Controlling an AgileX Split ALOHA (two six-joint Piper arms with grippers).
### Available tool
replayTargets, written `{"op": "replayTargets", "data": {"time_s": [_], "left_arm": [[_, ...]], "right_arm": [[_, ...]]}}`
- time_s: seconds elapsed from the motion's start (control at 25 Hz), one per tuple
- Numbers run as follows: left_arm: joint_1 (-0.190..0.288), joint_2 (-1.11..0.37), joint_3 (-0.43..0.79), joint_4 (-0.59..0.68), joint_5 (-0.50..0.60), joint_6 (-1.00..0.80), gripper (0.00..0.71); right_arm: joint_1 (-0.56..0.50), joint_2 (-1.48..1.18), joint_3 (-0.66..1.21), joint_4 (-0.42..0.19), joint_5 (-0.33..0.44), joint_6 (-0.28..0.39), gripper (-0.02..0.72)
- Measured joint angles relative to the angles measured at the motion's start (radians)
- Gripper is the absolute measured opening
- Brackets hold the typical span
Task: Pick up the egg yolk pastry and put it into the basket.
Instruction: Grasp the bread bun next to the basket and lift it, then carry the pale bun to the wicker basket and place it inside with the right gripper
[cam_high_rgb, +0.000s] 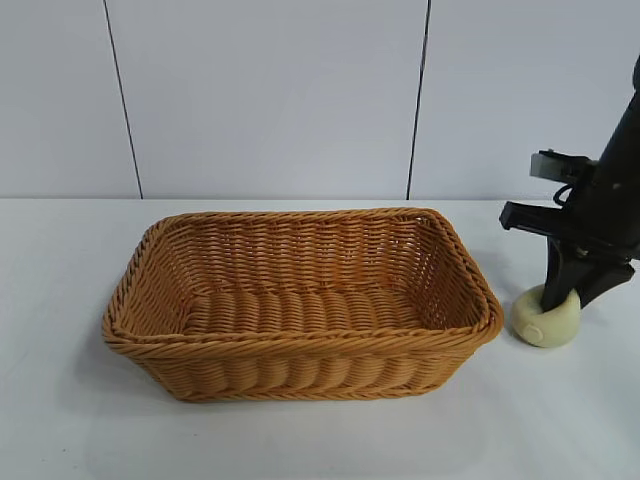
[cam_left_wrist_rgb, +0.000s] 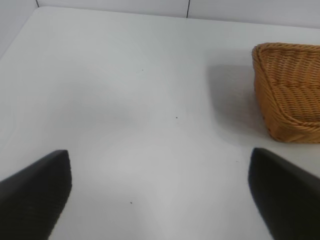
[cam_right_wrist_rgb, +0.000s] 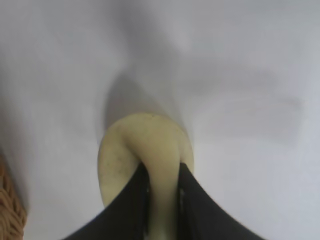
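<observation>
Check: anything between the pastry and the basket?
Nothing. In the exterior view only bare white table separates the pastry, pinched in the right gripper, from the basket. Left gripper is parked, open.

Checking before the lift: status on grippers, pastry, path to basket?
Right gripper pinched on egg yolk pastry, at table level right of basket. Left gripper open, parked over bare table. Nothing between pastry and basket.

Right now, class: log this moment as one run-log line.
right gripper: shut on egg yolk pastry | basket: empty | left gripper: open, idle
</observation>
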Motion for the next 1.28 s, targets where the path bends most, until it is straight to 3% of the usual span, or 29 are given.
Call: {"op": "replayTargets", "data": {"time_s": [0.28, 0.52, 0.68, 0.88, 1.28], "left_arm": [[0.0, 0.0, 0.0, 0.0, 0.0, 0.0, 0.692], [0.0, 0.0, 0.0, 0.0, 0.0, 0.0, 0.692], [0.0, 0.0, 0.0, 0.0, 0.0, 0.0, 0.692], [0.0, 0.0, 0.0, 0.0, 0.0, 0.0, 0.692], [0.0, 0.0, 0.0, 0.0, -0.001, 0.0, 0.692]], "right_arm": [[0.0, -0.143, -0.17, 0.0, 0.177, -0.006, 0.096], [0.009, -0.174, -0.249, -0.001, 0.248, -0.006, 0.095], [0.067, -0.175, -0.251, -0.006, 0.249, -0.006, 0.095], [0.226, -0.175, -0.251, -0.004, 0.221, 0.014, 0.095], [0.529, -0.133, -0.253, -0.004, 0.047, 0.085, 0.095]]}}
